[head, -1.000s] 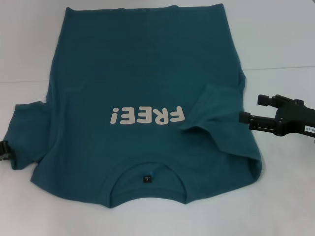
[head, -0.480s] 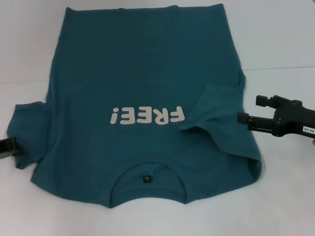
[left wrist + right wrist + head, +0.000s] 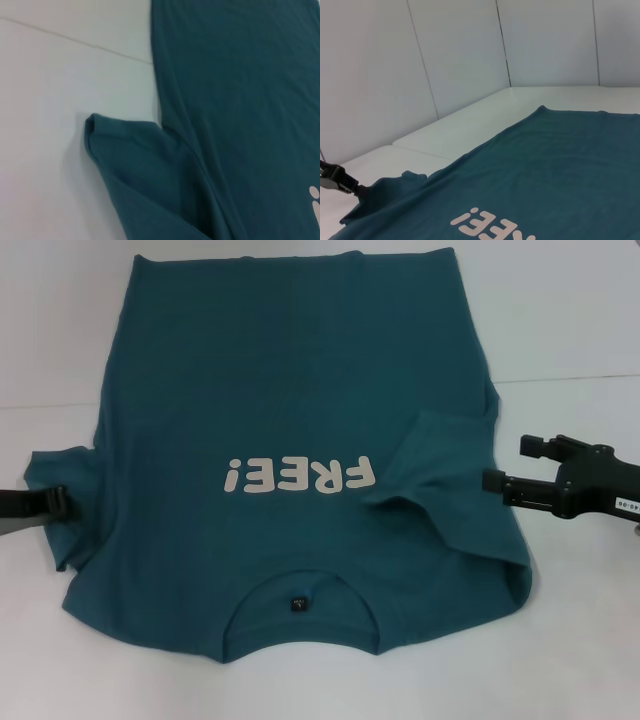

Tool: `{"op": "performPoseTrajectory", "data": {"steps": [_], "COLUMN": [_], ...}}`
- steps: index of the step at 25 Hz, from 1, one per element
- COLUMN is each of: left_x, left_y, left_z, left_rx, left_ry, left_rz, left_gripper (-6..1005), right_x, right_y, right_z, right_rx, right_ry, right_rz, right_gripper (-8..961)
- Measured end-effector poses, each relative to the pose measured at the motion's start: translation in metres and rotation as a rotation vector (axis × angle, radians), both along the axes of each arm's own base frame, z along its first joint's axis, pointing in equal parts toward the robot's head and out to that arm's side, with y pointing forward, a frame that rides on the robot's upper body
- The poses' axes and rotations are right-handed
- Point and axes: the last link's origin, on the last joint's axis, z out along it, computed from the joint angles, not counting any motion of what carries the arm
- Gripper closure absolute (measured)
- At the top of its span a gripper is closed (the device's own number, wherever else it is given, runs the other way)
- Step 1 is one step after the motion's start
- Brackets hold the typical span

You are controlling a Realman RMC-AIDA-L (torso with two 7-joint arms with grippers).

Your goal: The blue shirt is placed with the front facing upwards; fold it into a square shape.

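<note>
Left hand (image 3: 55, 502) is reaching in from the worktop's left edge in the head view, its tip meeting the hem of the shirt's left sleeve; its fingers are pinching the cloth. One blue shirt (image 3: 290, 390) is lying front up across the white worktop (image 3: 580, 320), collar nearest the robot, white "FREE!" lettering (image 3: 298, 475) reading upside down, a small dark neck label (image 3: 298, 604) sitting inside the collar. Its right sleeve (image 3: 440, 455) is lying folded inward over the body. Right hand (image 3: 498, 481) is hovering just beside that folded sleeve, over bare worktop, with two dark fingers showing, one above the other and apart, holding nothing.

Left wrist view is showing only cloth and worktop: the left sleeve (image 3: 135, 165) is lying bunched, its hem curling up, with a pale seam running across the worktop (image 3: 50, 75); no fingers are appearing.

Right wrist view is looking across the shirt (image 3: 555, 165) toward pale wall panels (image 3: 460, 55), and far off the left hand (image 3: 342, 182) is touching the sleeve's edge.
</note>
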Motion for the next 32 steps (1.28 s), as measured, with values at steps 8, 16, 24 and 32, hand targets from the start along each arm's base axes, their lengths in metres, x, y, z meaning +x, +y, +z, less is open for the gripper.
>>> {"op": "performPoseTrajectory", "data": {"steps": [8,16,24,32], "left_x": [-0.009,-0.023,-0.029,-0.032], "left_y": [-0.001,-0.009,-0.013,-0.013], "left_z": [0.007,0.009,0.011,0.022], "left_rx": [0.016,0.014,-0.01,0.006], "left_ry": [0.045,0.088,0.149,0.217], "left_rz": [0.017,0.047,0.058,0.054], "left_gripper": [956,956,956,955], "right_x": [0.001,0.0,0.001,0.003], "right_y": [0.0,0.002,0.003,0.003], "right_z": [0.0,0.0,-0.001,-0.005], "right_rx": [0.003,0.004,0.007,0.004], "right_ry": [-0.001,-0.005,-0.008,-0.006], "right_rz": [-0.005,-0.005,-0.01,-0.023], "right_gripper": [6,7,7,7]}}
